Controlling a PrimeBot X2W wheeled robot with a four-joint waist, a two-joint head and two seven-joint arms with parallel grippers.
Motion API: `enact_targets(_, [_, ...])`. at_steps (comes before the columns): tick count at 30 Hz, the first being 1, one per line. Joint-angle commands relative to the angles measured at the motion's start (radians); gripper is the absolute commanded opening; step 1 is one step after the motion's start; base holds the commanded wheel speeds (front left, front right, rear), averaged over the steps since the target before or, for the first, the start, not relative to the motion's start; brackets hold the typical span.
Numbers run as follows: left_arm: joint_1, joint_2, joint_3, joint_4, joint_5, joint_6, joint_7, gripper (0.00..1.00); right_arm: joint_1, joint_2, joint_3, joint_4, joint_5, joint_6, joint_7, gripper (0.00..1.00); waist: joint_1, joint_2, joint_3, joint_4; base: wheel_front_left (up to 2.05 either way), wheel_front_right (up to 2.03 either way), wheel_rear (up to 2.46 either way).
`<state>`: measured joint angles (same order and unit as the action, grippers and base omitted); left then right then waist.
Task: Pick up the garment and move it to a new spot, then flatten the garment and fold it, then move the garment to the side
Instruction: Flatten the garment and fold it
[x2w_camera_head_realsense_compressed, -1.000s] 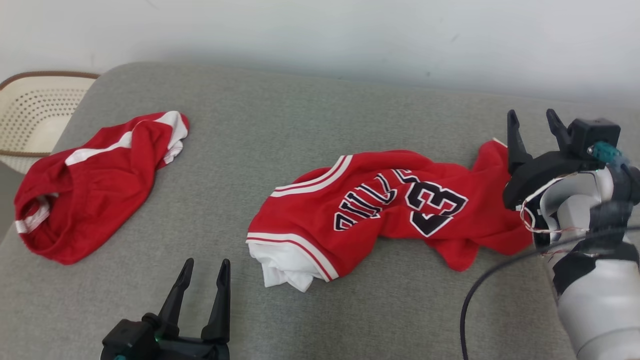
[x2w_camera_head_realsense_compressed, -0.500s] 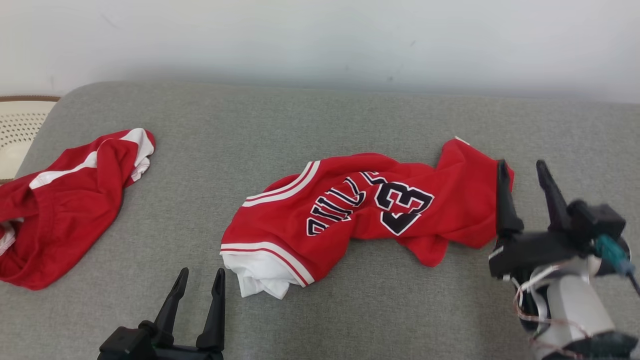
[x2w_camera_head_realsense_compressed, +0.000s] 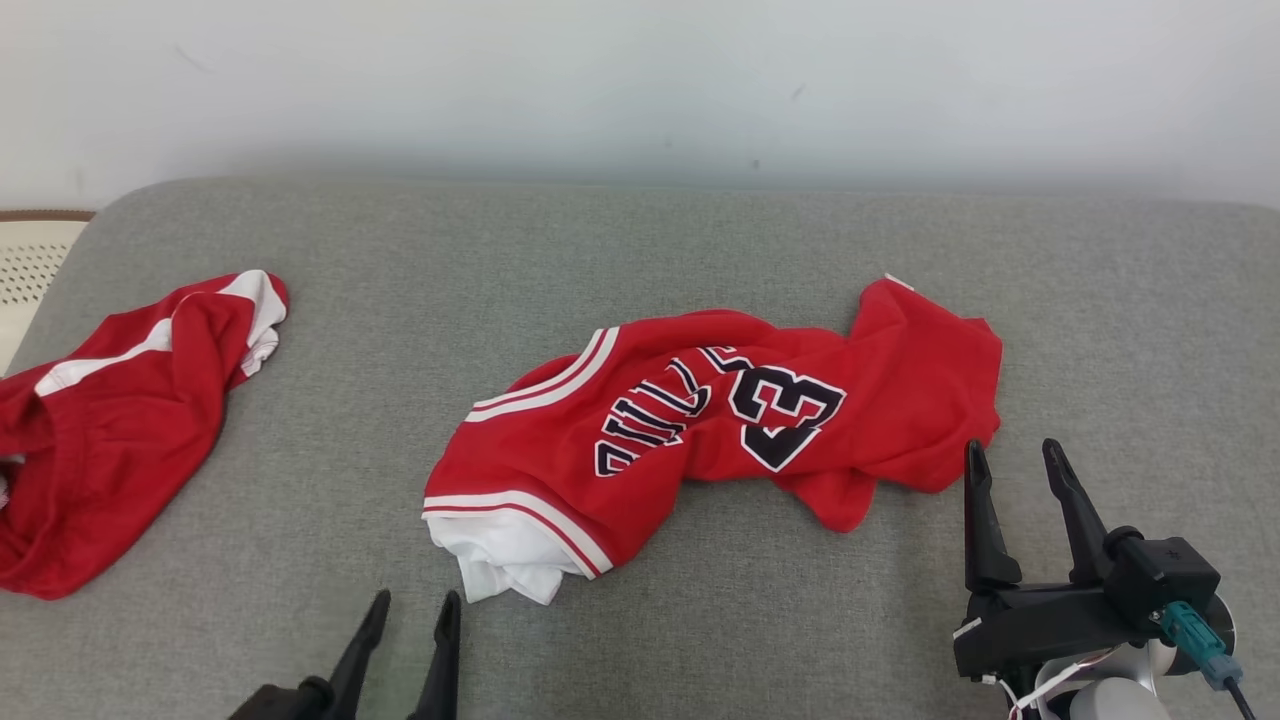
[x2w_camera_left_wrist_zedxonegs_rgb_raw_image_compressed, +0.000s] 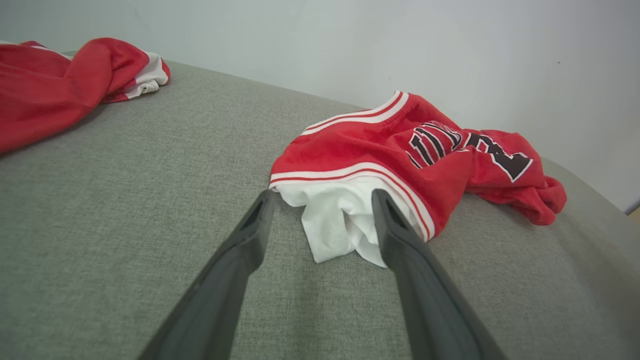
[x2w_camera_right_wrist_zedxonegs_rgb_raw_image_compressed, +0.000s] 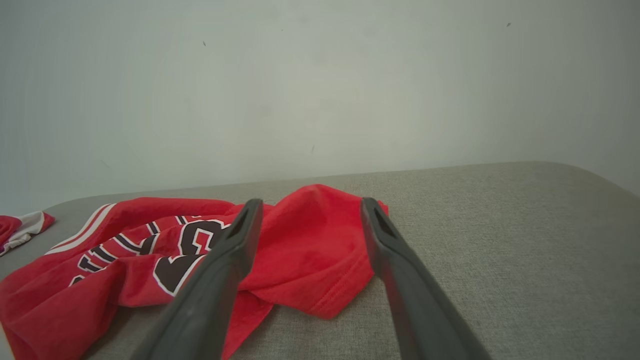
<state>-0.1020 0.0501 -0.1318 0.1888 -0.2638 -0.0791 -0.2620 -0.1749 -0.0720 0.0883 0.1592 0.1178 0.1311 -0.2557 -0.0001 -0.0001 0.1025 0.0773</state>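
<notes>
A crumpled red jersey (x2w_camera_head_realsense_compressed: 720, 420) with the number 23, white trim and a white lining at its near-left end lies across the middle of the grey cushion (x2w_camera_head_realsense_compressed: 640, 260). My left gripper (x2w_camera_head_realsense_compressed: 413, 605) stands open at the bottom edge, just left of the white lining. In the left wrist view the jersey (x2w_camera_left_wrist_zedxonegs_rgb_raw_image_compressed: 400, 150) lies beyond the spread fingers (x2w_camera_left_wrist_zedxonegs_rgb_raw_image_compressed: 250, 235), untouched. My right gripper (x2w_camera_head_realsense_compressed: 1013, 453) is open near the jersey's right end, fingertips close to its hem. From the right wrist the jersey (x2w_camera_right_wrist_zedxonegs_rgb_raw_image_compressed: 310, 250) shows between and behind the fingers (x2w_camera_right_wrist_zedxonegs_rgb_raw_image_compressed: 240, 240).
A second red garment (x2w_camera_head_realsense_compressed: 110, 420) with white stripes lies bunched at the cushion's left end, and it appears in the left wrist view as the garment (x2w_camera_left_wrist_zedxonegs_rgb_raw_image_compressed: 60, 85). A cream perforated basket (x2w_camera_head_realsense_compressed: 30, 270) peeks in at the far left. A pale wall runs behind the cushion.
The head camera has shifted, so the whole scene slid left and down. My right gripper has drawn back from the jersey's right end toward the lower right, staying open. The jersey lies as before.
</notes>
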Motion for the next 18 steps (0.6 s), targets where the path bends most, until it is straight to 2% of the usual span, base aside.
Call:
enact_targets(1, [0.005, 0.001, -0.001, 0.010, -0.001, -0.005, -0.004, 1.00, 0.005, 0.000, 0.000, -0.003, -0.004, -0.001, -0.001, 1.00, 0.0001, 0.0001, 0.003, -0.005, 0.00, 0.00, 0.00])
enact_targets(8, [-0.047, 0.000, -0.011, 0.114, 0.026, -0.026, -0.004, 1.00, -0.007, 0.010, 0.009, -0.015, -0.013, -0.001, 0.011, 1.00, 0.0001, 0.0001, 0.027, -0.037, 0.00, 0.00, 0.00])
enact_targets(18, [-0.128, 0.014, 0.021, 0.269, 0.076, -0.041, -0.005, 1.00, -0.020, 0.016, 0.023, -0.009, -0.014, -0.001, 0.014, 1.00, 0.0001, 0.0001, 0.052, -0.116, 0.00, 0.00, 0.00])
